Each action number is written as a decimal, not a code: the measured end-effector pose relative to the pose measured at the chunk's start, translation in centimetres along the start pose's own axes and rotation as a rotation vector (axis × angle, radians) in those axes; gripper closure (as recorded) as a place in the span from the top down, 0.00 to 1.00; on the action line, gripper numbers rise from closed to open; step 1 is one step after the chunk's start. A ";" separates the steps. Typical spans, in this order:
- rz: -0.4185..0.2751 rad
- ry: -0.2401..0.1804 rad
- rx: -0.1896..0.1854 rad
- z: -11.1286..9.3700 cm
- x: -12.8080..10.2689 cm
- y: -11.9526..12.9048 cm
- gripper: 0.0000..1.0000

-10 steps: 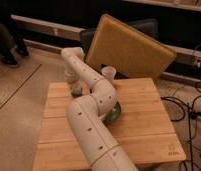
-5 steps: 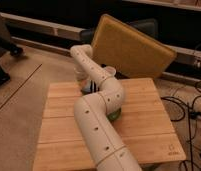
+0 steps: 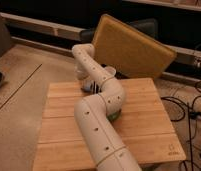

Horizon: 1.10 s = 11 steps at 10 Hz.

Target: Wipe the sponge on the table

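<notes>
Pincer (image 3: pixel 91 84) at the end of a white jointed arm (image 3: pixel 101 132) points down onto the far left part of the table (image 3: pixel 144 125), its two fingers drawn together. A small pale blue patch right under its tip looks like the sponge (image 3: pixel 86 89), near the far edge of the wood. Whether the fingers are pinching it or only pressing on it cannot be told. A sponge of this kind is likely light, soft and squashy, so it would buckle if pushed from one end. Gripping it across its short sides, or bearing down flat on top, should suit wiping best. A green bowl (image 3: pixel 115 116) peeks out beneath the arm's elbow, and a mustard-yellow panel (image 3: pixel 134 47) leans behind the table. Compared with a second ago, the wrist has swung from the table's left edge toward the middle of the far side, and the elbow has followed to the right.
</notes>
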 end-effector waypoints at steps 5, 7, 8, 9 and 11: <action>-0.069 -0.028 -0.110 0.1 -1.6 5.5 0.00; -0.081 -0.019 -0.149 0.4 -1.4 7.2 0.00; -0.086 -0.011 -0.168 0.6 -1.3 8.2 0.00; -0.096 0.001 -0.189 0.9 -0.9 9.5 0.00; -0.107 0.022 -0.199 1.2 -0.1 10.9 0.00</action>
